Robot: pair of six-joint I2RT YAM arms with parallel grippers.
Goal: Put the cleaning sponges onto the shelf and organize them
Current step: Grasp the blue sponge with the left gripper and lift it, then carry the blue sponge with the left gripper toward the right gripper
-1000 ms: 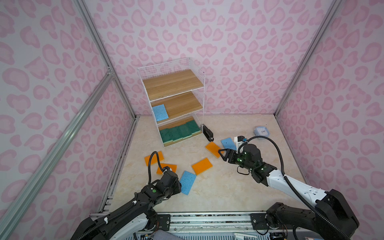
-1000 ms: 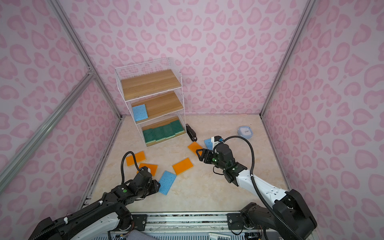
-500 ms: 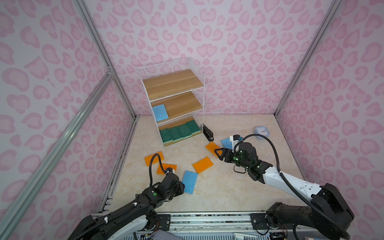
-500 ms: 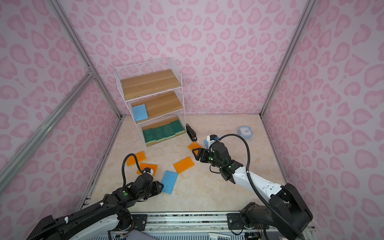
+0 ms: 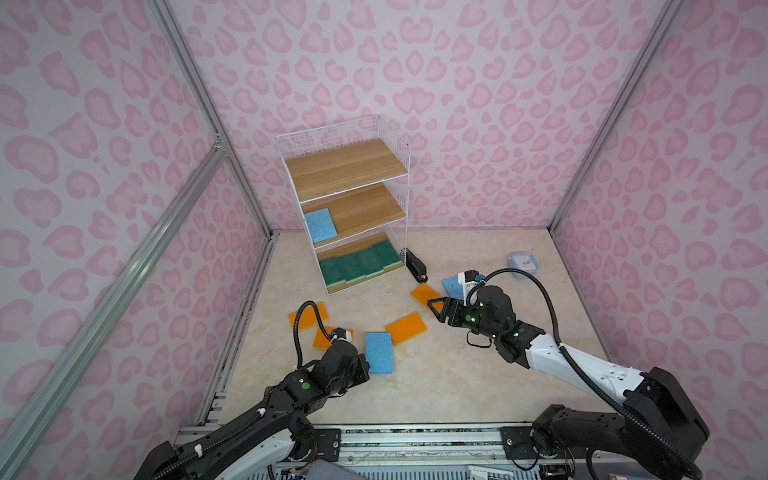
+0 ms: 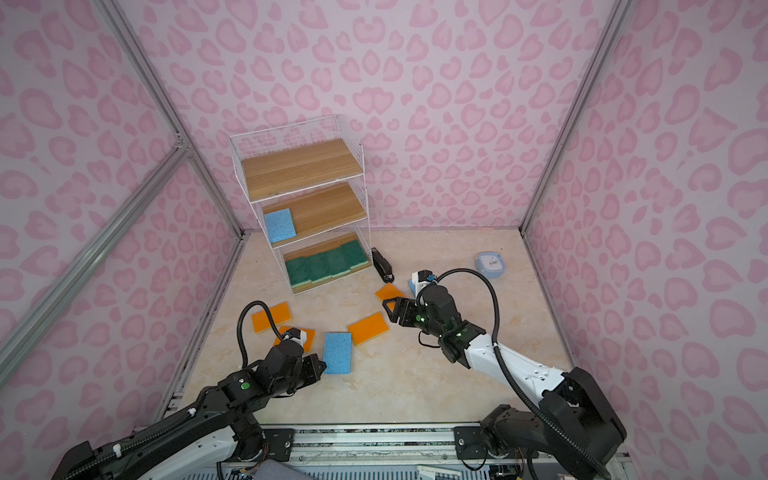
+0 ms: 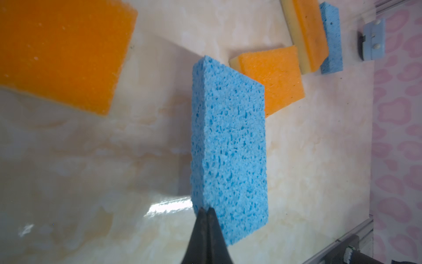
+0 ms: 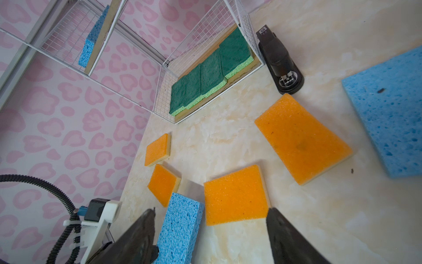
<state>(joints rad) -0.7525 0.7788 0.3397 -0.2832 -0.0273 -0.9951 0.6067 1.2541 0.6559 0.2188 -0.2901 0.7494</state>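
Left gripper (image 7: 206,214) has just pressed shut at the light blue porous sponge's (image 7: 228,148) corner, maybe missing it; right gripper (image 8: 211,210) gapes wide.

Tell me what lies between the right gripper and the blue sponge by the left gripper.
An orange sponge lies flat between the right gripper and that blue sponge; both top views show it.

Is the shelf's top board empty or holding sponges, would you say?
Empty: the top board shows only bare wood in both top views.
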